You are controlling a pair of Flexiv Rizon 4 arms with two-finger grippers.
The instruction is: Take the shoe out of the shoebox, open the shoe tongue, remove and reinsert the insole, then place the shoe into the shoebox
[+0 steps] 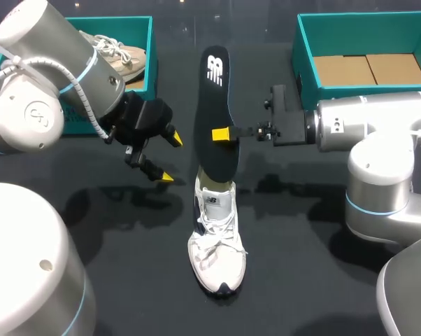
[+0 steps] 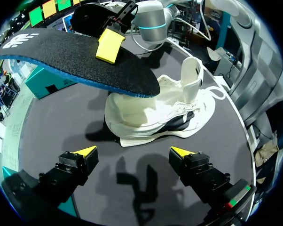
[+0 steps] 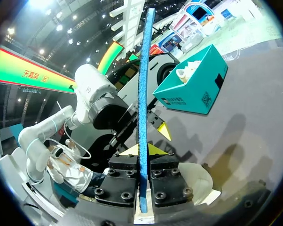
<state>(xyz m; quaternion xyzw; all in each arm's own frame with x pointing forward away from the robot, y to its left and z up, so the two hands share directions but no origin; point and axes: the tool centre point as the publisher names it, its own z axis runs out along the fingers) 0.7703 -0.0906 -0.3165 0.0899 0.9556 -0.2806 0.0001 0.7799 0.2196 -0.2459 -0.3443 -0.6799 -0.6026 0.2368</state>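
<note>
Dark surface carries the white shoe, which lies well apart from the open box. The right hand is clamped on the insole, one end just over the shoe's opening. The left hand hangs wide beside it. By my reckoning, seating the insole and boxing the shoe remain.

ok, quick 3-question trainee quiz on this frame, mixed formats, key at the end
1. True or false: the left gripper is shut on the insole.
2. Where is the white shoe? A: in the left box. B: on the table. C: in the right box.
3. Short answer: what lies in the left box?

Key:
1. False. It is open; the right gripper is shut on the insole.
2. B.
3. A second shoe.
</note>
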